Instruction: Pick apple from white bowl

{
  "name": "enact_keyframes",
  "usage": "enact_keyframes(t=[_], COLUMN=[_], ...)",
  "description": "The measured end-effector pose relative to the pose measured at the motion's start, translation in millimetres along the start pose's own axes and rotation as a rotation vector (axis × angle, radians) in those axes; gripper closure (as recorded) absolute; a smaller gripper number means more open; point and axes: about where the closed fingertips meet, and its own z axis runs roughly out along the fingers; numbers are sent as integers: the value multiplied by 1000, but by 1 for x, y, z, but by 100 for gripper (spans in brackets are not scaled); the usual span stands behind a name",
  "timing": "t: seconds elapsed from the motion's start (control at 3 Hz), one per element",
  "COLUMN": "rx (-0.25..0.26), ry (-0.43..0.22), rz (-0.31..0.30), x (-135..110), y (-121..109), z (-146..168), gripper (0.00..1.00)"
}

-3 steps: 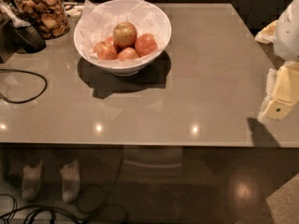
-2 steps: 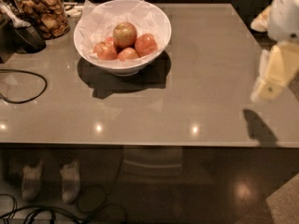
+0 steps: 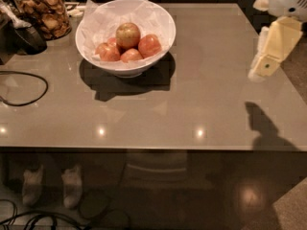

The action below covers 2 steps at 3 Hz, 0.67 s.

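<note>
The apple (image 3: pixel 127 35), golden-green with a faint blush, sits on top of the pile in the white bowl (image 3: pixel 125 68), resting on the redder apples (image 3: pixel 149 45) and ringed by crinkled paper (image 3: pixel 98 25). The bowl stands at about 11 o'clock on the table (image 3: pixel 192 99), with a jar of brown snacks (image 3: pixel 45 13) at its 9 o'clock and a dark cable (image 3: pixel 29 87) looped toward its 8 o'clock.

The task looks barely begun: the apple is untouched, so the reach, the grasp and the lift out are all left. The gripper (image 3: pixel 263 67) hangs over the table's edge at about 3 o'clock, well apart from the bowl and carrying nothing. From it the apple lies at roughly 10 o'clock. It is released, not clenched.
</note>
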Motion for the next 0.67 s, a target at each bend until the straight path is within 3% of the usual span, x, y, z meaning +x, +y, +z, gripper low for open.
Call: enact_keyframes(t=[0.33, 0.67], rx=[11, 0], ry=[0, 12], rz=[12, 29], x=[-7, -46], y=[-7, -47], z=[7, 37], gripper=[0, 0])
